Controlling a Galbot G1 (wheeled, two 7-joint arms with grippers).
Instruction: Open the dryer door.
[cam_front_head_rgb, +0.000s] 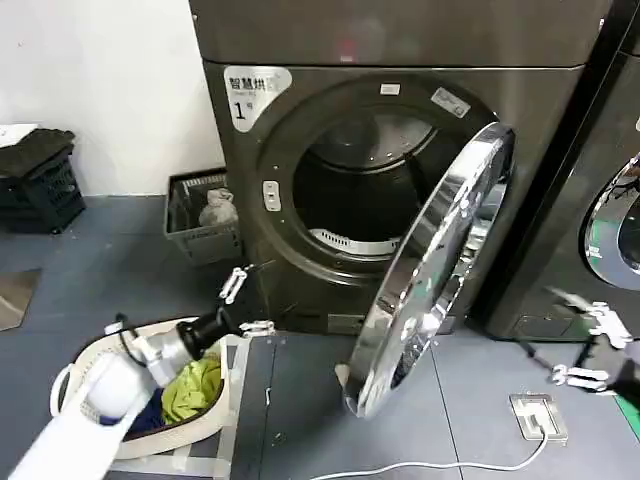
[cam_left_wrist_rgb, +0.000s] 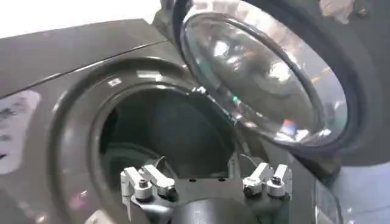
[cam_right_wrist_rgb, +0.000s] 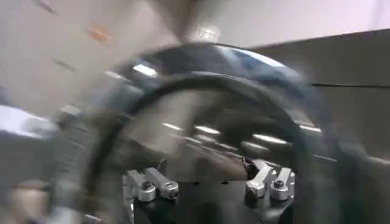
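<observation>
Standing swung wide, the dryer door (cam_front_head_rgb: 430, 270) hangs edge-on at about 3 o'clock of the dryer (cam_front_head_rgb: 300, 150) drum mouth, its chrome ring's long axis tilted from 1 to 7 o'clock. The left gripper (cam_front_head_rgb: 245, 305) hovers empty at 9 o'clock of it, jaws spread. The right gripper (cam_front_head_rgb: 590, 345) waits, jaws parted, at 4 o'clock.

dryer door (cam_front_head_rgb: 432, 275) swung open, drum mouth unobstructed
</observation>
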